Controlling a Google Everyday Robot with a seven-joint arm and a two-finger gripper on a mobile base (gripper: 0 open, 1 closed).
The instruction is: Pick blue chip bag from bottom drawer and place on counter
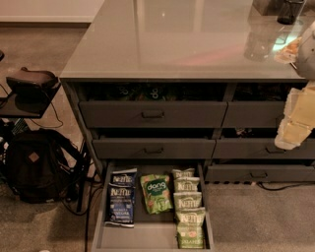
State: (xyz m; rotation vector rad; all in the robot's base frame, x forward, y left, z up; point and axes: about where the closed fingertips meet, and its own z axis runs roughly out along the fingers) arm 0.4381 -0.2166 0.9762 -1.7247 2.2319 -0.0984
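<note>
The bottom drawer [147,237] is pulled open at the lower middle of the camera view. Two blue chip bags lie along its left side, one at the back [123,179] and one in front of it [120,206], overlapping. A green "dang" bag [156,193] lies in the middle, and a row of several green Kettle bags [188,209] lies on the right. The glossy grey-green counter [187,39] tops the cabinet. My gripper [297,120] is pale and hangs at the right edge, in front of the right-hand drawers, well above and to the right of the open drawer.
The top [152,114] and middle [153,147] left drawers stand slightly ajar above the open one. A dark cup [290,10] and a clear glass [259,42] stand on the counter's far right. A black backpack [34,167] and cables lie on the floor to the left, beneath a small side table [29,86].
</note>
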